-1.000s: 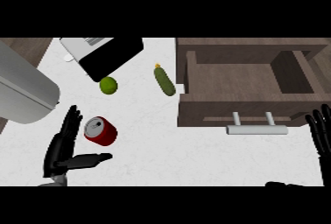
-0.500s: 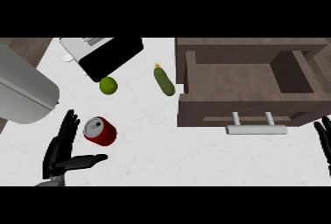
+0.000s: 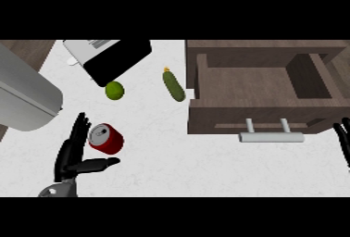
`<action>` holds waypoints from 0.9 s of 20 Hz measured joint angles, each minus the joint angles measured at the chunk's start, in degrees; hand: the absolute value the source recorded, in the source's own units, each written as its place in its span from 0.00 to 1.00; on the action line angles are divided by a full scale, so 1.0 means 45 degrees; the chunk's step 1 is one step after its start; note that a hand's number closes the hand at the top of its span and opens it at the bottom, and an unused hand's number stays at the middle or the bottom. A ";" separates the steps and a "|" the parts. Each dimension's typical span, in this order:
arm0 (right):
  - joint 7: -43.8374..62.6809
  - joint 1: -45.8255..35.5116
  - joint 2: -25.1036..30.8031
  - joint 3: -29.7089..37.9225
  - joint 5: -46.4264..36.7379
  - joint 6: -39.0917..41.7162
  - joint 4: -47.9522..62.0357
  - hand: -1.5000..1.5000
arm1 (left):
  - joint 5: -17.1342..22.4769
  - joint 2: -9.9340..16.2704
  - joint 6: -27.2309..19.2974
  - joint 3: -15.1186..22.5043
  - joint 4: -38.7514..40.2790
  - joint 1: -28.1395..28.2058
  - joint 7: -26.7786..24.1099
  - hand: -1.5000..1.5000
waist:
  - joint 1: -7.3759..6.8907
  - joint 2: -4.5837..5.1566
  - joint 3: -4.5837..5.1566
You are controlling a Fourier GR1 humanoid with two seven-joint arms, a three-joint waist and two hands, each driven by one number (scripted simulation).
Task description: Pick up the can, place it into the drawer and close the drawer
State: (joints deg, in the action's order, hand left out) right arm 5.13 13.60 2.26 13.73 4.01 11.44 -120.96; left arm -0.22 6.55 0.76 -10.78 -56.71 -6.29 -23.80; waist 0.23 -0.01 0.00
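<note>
the red can (image 3: 105, 138) stands upright on the surface just right of the left hand (image 3: 71, 155), inside its wide-open fingers and thumb, far nearer than the right hand (image 3: 342, 141).

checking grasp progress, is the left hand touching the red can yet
Cannot tell. In the head view the left hand has straight fingers beside the red can, thumb below it, with no plain gap or contact.

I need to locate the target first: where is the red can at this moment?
In the head view, the red can stands on the white counter at lower left, beside the left hand, below the lime.
</note>
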 measured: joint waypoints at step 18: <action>-0.0188 0.0221 -0.0193 -0.0253 -0.0172 -0.0042 -0.0088 0.00 | 0.0182 -0.0124 -0.0251 0.0207 0.2209 -0.1885 -0.0591 0.00 | 0.0013 0.0002 0.0002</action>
State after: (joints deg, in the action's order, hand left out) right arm 4.28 14.59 1.39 12.59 3.24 11.25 -121.35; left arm 0.60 5.99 -0.37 -9.85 -46.77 -14.77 -26.45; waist 0.29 -0.01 0.01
